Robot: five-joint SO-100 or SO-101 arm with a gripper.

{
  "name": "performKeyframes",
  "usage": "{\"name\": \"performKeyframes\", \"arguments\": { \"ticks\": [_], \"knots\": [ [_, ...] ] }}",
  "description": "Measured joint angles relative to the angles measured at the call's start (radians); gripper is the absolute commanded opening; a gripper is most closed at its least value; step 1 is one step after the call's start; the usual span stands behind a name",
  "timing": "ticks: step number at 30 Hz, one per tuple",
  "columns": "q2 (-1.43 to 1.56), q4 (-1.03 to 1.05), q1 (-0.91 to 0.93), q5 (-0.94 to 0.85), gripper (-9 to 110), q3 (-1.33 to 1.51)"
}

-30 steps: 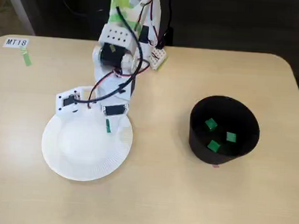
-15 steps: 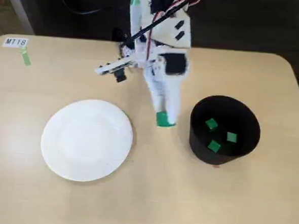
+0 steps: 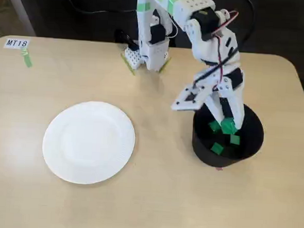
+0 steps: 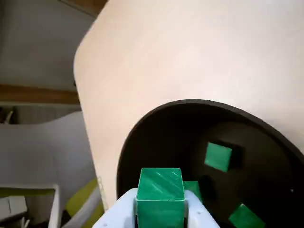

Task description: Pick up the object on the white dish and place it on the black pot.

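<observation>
The white dish (image 3: 88, 141) lies at the left of the table with nothing on it. The black pot (image 3: 200, 146) stands at the right, with several green blocks (image 3: 217, 148) on its floor. My gripper (image 3: 228, 124) hangs over the pot's opening, shut on one green block (image 3: 228, 126). In the wrist view the held block (image 4: 160, 189) sits between my white fingers (image 4: 194, 213), over the pot's dark opening. Loose blocks (image 4: 218, 156) lie on the pot's floor below it.
The arm's base (image 3: 151, 47) stands at the table's back edge. A label reading MT18 (image 3: 17, 43) and a strip of green tape (image 3: 27, 60) are at the back left corner. The wrist view shows the table's rounded corner (image 4: 83, 61) close to the pot.
</observation>
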Motion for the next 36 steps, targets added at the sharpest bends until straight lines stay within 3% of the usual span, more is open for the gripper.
{"name": "performKeyframes", "arguments": {
  "ticks": [16,17,21,26,29,33,36],
  "knots": [
    [-0.156,-0.005,-0.084,-0.063,0,-0.012],
    [-0.164,-0.005,-0.086,-0.064,1,-0.012],
    [-0.172,-0.002,-0.106,-0.087,29,-0.012],
    [-0.160,0.041,-0.100,-0.109,33,-0.014],
    [-0.150,0.052,-0.094,-0.110,29,-0.021],
    [-0.150,0.055,-0.078,-0.101,1,-0.035],
    [-0.150,0.074,-0.057,-0.089,0,-0.077]
  ]
}}
